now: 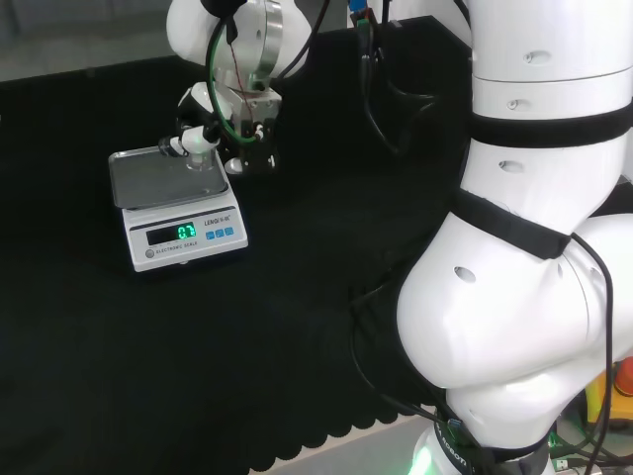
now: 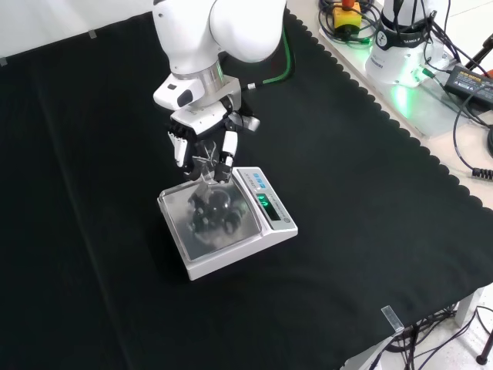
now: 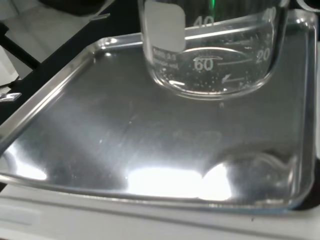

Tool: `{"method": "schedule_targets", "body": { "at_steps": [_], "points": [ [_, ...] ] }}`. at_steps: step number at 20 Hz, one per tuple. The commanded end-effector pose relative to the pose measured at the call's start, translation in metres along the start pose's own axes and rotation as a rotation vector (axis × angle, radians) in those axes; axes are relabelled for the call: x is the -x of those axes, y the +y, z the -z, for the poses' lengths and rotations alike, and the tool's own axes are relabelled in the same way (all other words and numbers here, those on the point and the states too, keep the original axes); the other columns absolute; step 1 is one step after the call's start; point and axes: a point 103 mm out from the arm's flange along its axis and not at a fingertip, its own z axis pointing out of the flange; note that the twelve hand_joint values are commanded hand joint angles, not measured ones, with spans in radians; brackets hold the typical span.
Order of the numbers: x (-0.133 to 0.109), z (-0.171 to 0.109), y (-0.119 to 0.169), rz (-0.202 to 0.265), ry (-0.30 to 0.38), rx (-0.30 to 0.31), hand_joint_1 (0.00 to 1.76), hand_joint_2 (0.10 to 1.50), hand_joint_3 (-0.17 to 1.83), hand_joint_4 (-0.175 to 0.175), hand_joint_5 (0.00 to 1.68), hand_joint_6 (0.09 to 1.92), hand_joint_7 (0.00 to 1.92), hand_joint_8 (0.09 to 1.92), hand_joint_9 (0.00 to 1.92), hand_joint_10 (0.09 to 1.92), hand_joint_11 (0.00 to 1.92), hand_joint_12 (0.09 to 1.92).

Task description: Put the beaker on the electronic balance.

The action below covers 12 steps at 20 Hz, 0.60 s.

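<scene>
where wrist view nears, beaker (image 3: 210,55) is held just above pan (image 3: 100,150).

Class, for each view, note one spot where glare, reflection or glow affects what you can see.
Wrist view: white glare on the steel pan below the clear beaker. Front view: the hand is mirrored darkly in the pan. Head view: the balance display glows green, its digits still readable.

Clear beaker (image 3: 210,55), white markings; white balance (image 2: 231,231), silver pan, green display; black cloth (image 2: 92,193).
</scene>
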Motion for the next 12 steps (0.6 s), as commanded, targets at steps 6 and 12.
{"method": "schedule_targets", "body": {
  "at_steps": [6,12],
  "points": [
    [0.001,-0.007,0.008,0.036,-0.038,-0.037,1.12,1.11,-0.01,-0.100,1.00,0.98,1.52,0.78,1.84,0.42,1.68,0.66],
    [-0.025,-0.029,0.017,0.078,-0.125,-0.083,1.12,1.11,-0.01,-0.101,1.00,0.98,1.52,0.78,1.83,0.42,1.68,0.66]
  ]
}}
